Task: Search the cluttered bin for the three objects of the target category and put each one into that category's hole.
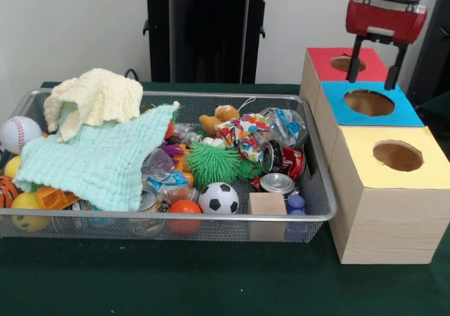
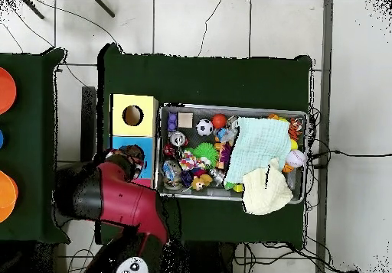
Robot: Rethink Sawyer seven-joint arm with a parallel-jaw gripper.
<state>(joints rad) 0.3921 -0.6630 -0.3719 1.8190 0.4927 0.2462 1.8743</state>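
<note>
The cluttered bin [image 1: 320, 217] fills the left and centre of the front view, its rim just beside the row of three wooden boxes at the right. Two cloths, a pale green one [image 1: 105, 158] and a cream one [image 1: 98, 98], cover most of its left half. The blue-surround hole [image 1: 368, 103] sits in the middle box, between the red-topped box [image 1: 320, 57] behind it and the yellow-topped box [image 1: 394, 155] in front.

The gripper [image 1: 376, 62] hangs in the upper right of the frame, above the red and blue tops, its two dark fingers spread apart with nothing between them.

One clear bottle with blue-and-white print [image 1: 285, 122] lies at the bin's upper right corner, close to the boxes; another wrinkly clear bottle [image 1: 156, 165] pokes out by the green cloth's edge. A third I cannot pick out; it may be under the cloths.

Likely trouble: shiny cans [image 1: 278, 184] lie near the bottles and could be pinched by mistake, thin bottle walls may crumple and slip, and a cloth could snag and drag toys out.

Open room is above the boxes and over the bin's right end; the rim and the box sides leave only a tight gap for a low approach
</note>
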